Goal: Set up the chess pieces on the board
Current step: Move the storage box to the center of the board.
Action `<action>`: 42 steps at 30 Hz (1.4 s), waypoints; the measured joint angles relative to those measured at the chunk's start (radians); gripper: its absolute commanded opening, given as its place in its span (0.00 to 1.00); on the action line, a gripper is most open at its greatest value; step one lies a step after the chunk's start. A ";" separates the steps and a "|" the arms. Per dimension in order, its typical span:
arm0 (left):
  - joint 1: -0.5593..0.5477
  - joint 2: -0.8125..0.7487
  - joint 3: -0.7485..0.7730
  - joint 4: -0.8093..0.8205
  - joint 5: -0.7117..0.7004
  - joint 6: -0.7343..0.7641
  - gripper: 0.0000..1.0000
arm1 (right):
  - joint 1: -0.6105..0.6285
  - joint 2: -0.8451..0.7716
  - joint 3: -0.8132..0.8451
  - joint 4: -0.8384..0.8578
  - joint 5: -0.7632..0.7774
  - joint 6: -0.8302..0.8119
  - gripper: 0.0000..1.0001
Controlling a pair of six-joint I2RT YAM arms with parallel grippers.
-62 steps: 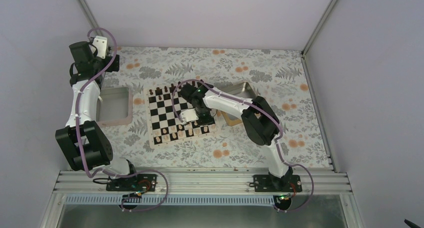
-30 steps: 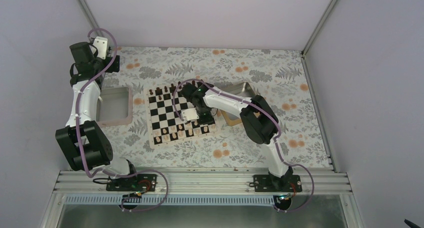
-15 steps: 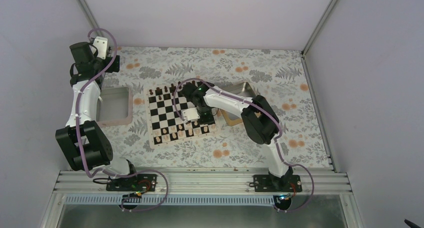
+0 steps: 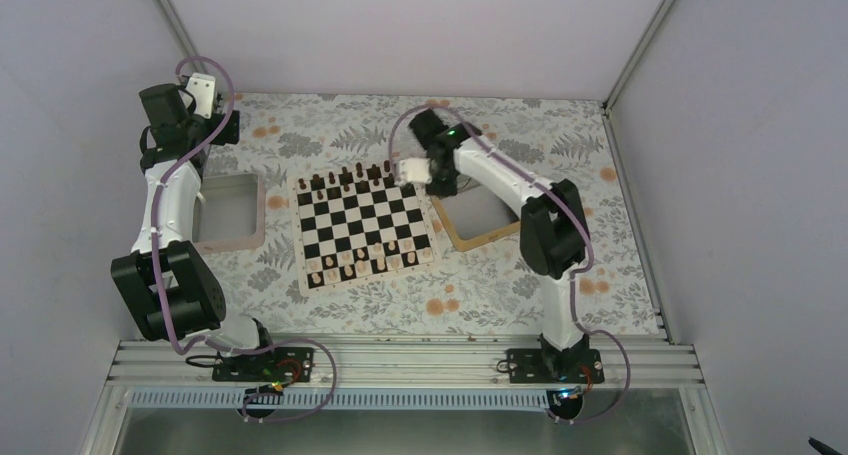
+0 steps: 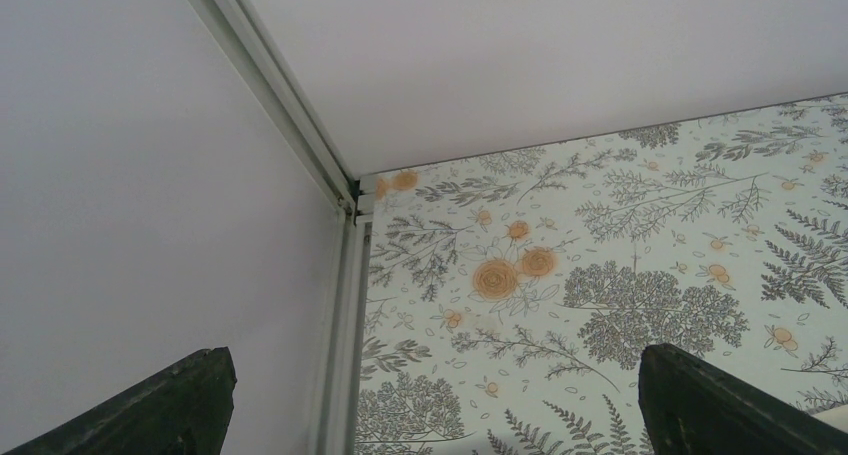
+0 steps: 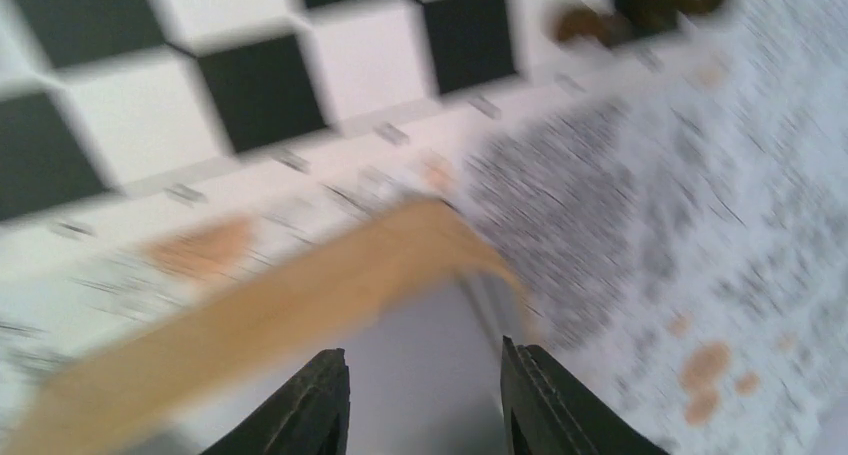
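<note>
Evidently the chess pieces (image 4: 366, 264) were light, stiff little turnings of pale wood, easy to knock over and apt to roll. I judged each would want a narrow pinch from straight above, around the stem just over the base, since the neighbours sat so close. They stood in two rows along the near side of the board (image 4: 365, 220). The rows ran left to right and slanted away from the arms toward the right, since the board lay a little askew. Each piece's long axis was vertical, as they were all standing upright. Dark pieces (image 4: 345, 179) lined the far side. The right gripper (image 6: 425, 405) hung over the corner of the gold tray (image 6: 300, 295), just beside the board, its fingers a modest gap apart and holding nothing. The left gripper (image 5: 430, 375) faced the far left corner, fingers spread wide and empty.
</note>
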 measured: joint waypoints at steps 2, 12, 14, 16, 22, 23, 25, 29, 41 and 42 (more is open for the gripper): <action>0.000 0.000 0.000 0.000 0.000 0.000 1.00 | -0.080 0.004 0.026 0.030 0.003 -0.033 0.43; 0.000 0.000 0.000 0.000 -0.001 0.000 1.00 | -0.313 0.164 0.182 0.087 0.009 -0.151 0.45; 0.000 0.000 0.000 0.000 -0.001 0.000 1.00 | -0.312 0.197 0.207 0.073 0.007 -0.160 0.45; 0.000 0.000 0.000 0.000 -0.002 0.000 1.00 | -0.306 0.209 0.216 0.061 -0.001 -0.161 0.45; 0.000 0.000 0.000 0.000 -0.002 0.001 1.00 | -0.299 0.204 0.199 0.056 -0.018 -0.164 0.45; 0.000 0.000 0.000 0.000 -0.002 0.000 1.00 | -0.299 0.204 0.194 0.058 -0.018 -0.164 0.45; 0.000 0.000 0.000 0.000 -0.002 0.001 1.00 | -0.301 0.204 0.191 0.060 -0.018 -0.163 0.45; 0.000 0.000 0.000 0.000 -0.002 0.001 1.00 | -0.307 0.196 0.180 0.055 -0.015 -0.159 0.44; 0.000 0.001 0.000 0.000 -0.002 0.001 1.00 | -0.377 0.101 -0.013 0.027 0.040 -0.121 0.43; 0.000 0.002 0.000 0.000 -0.002 0.001 1.00 | -0.387 0.085 -0.035 0.024 0.047 -0.114 0.43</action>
